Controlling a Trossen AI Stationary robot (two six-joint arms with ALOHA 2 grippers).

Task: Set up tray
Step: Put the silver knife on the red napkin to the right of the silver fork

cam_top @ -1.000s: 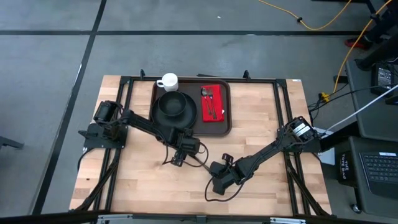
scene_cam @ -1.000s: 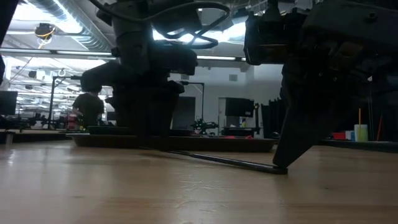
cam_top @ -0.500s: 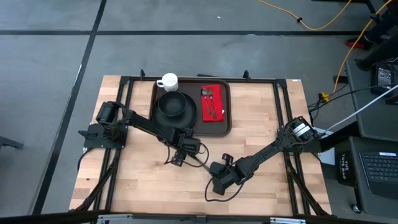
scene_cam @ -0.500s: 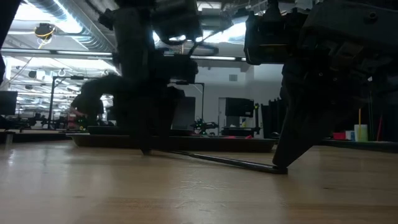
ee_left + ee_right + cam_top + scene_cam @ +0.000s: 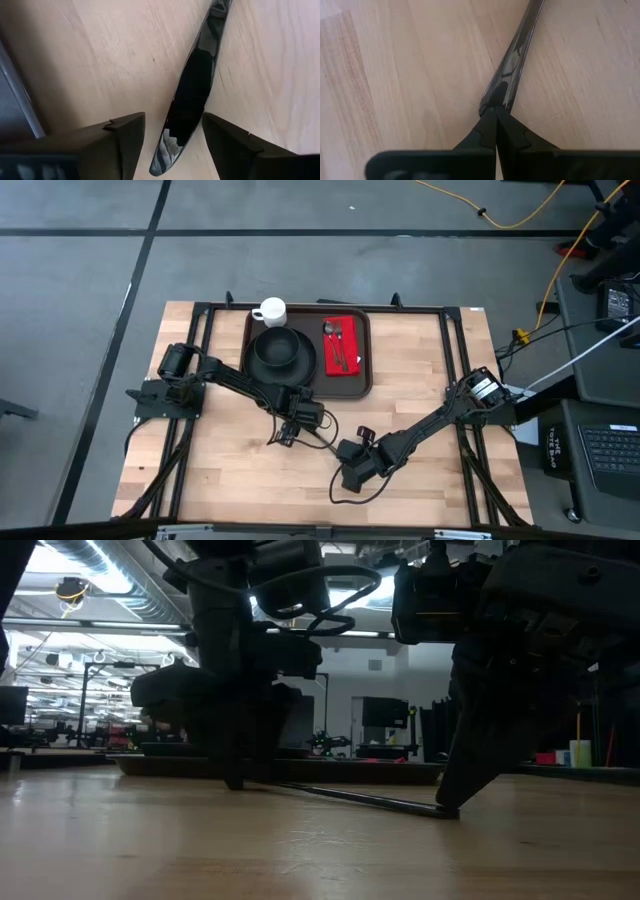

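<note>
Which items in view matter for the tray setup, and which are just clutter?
Job: tray, black plate, white cup, red napkin, dark utensil on the table, left gripper open around it, right gripper at its end.
Clutter: yellow cable, keyboard, both off-table.

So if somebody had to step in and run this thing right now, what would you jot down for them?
Left gripper: fingers open, astride one end of the knife lying on the table, not gripping.
Right gripper: fingers shut on the knife's other end, tips down at the wood.
Tray: at the table's far side, already holding the black plate, white cup and red napkin with cutlery on it.
Left: get the knife off the table and onto the tray, probably beside the other cutlery.
</note>
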